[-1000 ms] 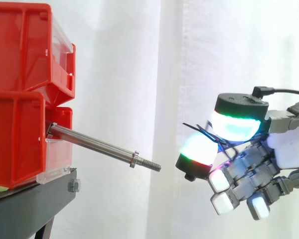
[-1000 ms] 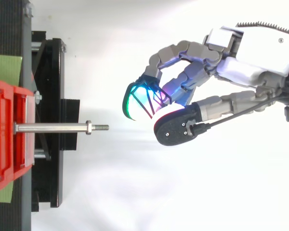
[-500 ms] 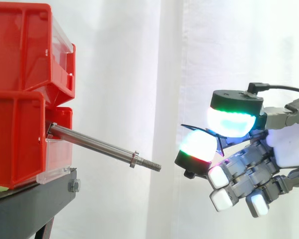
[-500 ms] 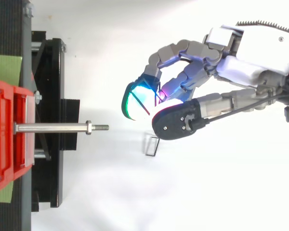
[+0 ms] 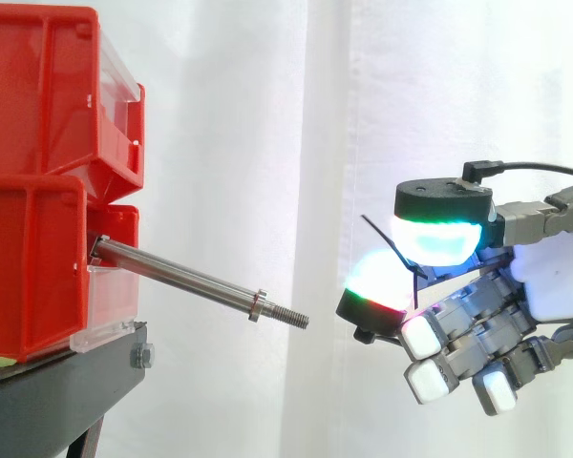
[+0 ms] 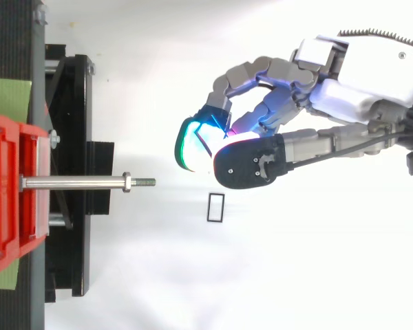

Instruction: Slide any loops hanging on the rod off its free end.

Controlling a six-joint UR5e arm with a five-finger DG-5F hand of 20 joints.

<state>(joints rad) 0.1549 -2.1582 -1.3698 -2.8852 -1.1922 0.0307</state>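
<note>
My fingers are curled. The glowing pads [image 5: 437, 240] of thumb and one finger are pressed close together on a thin black strand [image 5: 380, 237] that pokes out up and to the left between them. I take it for part of a loop, but I cannot see its whole shape. The rest of my hand [image 6: 344, 96] hangs to the right of the rod's threaded free end [image 5: 291, 318], near it but apart and touching nothing else.

A small black rectangular loop [image 6: 208, 207] lies flat on the white surface [image 6: 158, 275] below, to one side of my pads and the rod's tip and clear of both.

The bare steel rod [image 5: 181, 277] slopes down to the right from the stacked red plastic bins [image 5: 38, 95]. A small collar [image 5: 257, 304] sits just short of the thread. Nothing hangs on the rod anywhere along its visible length.

By that I judge the sliding itself done: one loop is already down and the other seems to be in my pinch. What looks left is to let go of this strand and draw away.

The bins sit on a black stand [image 5: 57, 391] at the left. Behind everything hangs a white curtain [image 5: 267, 143] in soft folds.
</note>
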